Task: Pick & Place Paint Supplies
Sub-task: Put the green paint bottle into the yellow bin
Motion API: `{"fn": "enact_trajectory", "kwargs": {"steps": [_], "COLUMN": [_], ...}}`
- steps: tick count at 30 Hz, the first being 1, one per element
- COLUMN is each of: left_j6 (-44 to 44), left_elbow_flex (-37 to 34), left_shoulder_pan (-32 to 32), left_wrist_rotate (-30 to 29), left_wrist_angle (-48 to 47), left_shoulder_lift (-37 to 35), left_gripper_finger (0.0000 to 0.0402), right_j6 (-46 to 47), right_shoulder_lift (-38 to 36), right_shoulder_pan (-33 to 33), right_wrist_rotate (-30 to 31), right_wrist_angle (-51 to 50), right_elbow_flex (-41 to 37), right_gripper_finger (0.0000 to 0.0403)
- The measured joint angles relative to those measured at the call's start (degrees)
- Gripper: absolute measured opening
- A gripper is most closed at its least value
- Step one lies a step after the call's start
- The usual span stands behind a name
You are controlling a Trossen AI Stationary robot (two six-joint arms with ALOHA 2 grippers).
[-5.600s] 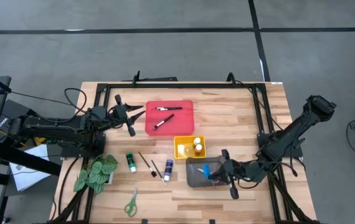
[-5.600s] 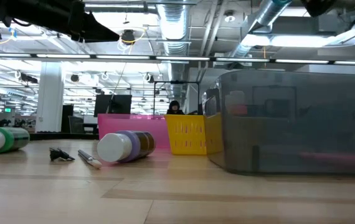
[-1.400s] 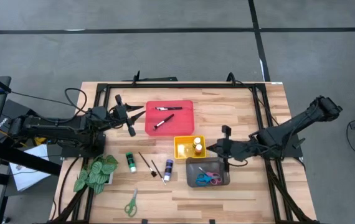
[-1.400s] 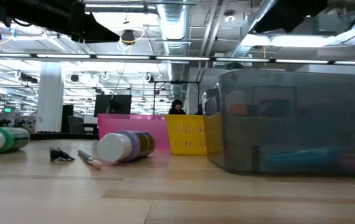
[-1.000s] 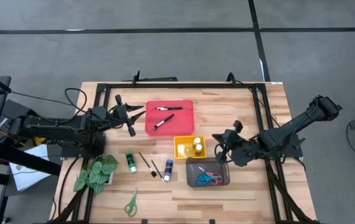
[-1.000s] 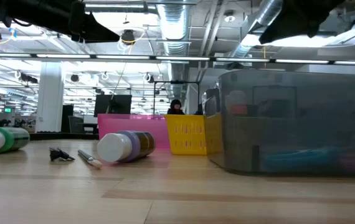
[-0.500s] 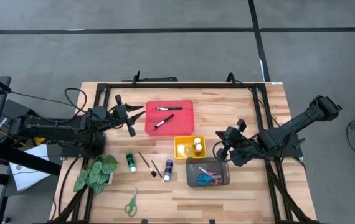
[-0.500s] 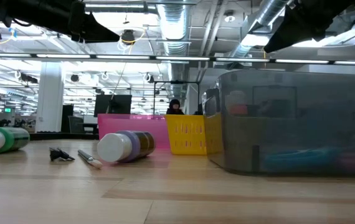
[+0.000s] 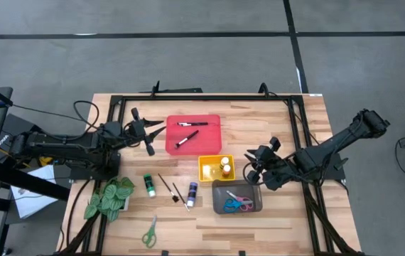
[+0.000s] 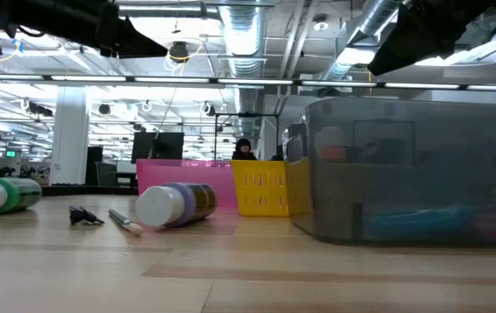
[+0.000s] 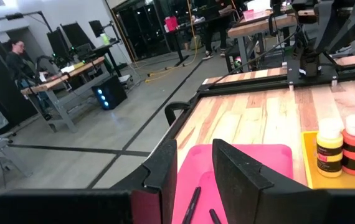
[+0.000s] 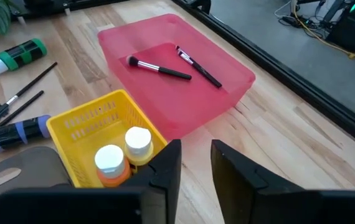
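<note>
**Op A:** Nearest me on the high view, green-handled scissors (image 9: 149, 232) lie alone at the table's front edge, beside the fake plant (image 9: 108, 198). Untouched.

**Op B:** Next row back: green paint bottle (image 9: 148, 185), two loose paintbrushes (image 9: 165, 185), purple paint bottle (image 9: 191, 193), all flat on the wood. Grey tray (image 9: 219, 205)?

**Op A:** That's what changed. Seconds ago my right gripper (image 9: 252, 168) was above it; now blue and pink scissors (image 9: 235, 203) lie inside and the gripper has moved clear, hovering just behind the tray near the yellow tray (image 9: 204, 171). Fingers slightly apart, nothing between them (right wrist view confirms).

**Op B:** So that drop is done. Yellow tray holds a yellow bottle (image 12: 138, 142) and a red bottle (image 12: 109, 163), upright, touching.

**Op A:** Farther back, the red tray (image 9: 214, 144) holds two brushes (image 9: 187, 131). Left gripper (image 9: 144, 134) waits just left of it, a narrow gap between its fingers, empty.

**Op B:** My read: five items left on the table, sorting perhaps half finished.
</note>
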Motion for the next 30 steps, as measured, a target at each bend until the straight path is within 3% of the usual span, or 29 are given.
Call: {"fn": "enact_trajectory", "kwargs": {"steps": [6,10,20,24,30], "left_j6": [0.85,0.87,0.78,-2.70,-13.62], "left_elbow_flex": [0.00,0.05,7.76,14.46,26.71], "left_shoulder_pan": [-1.26,-5.71,-18.22,-20.39,-21.88], "left_wrist_rotate": [-0.02,0.00,-2.72,-4.61,-4.91], "left_wrist_angle": [0.94,0.89,-1.50,-11.22,-38.34], "left_shoulder_lift": [0.00,0.00,5.18,11.14,22.74], "left_gripper_finger": [0.0095,0.0102,0.0194,0.0226,0.0238], "right_j6": [-0.02,-0.13,-0.12,-0.13,-0.13], "right_shoulder_lift": [0.00,0.00,-4.34,-5.40,-5.64], "right_shoulder_pan": [0.37,1.25,4.74,6.23,7.52], "right_wrist_rotate": [-0.11,-0.11,0.42,1.61,1.86], "right_wrist_angle": [-0.33,-0.76,-2.76,-3.03,-3.01], "right_elbow_flex": [0.00,0.00,-0.04,-0.04,-0.04], "right_gripper_finger": [0.0092,0.0094,0.0094,0.0094,0.0094]}}
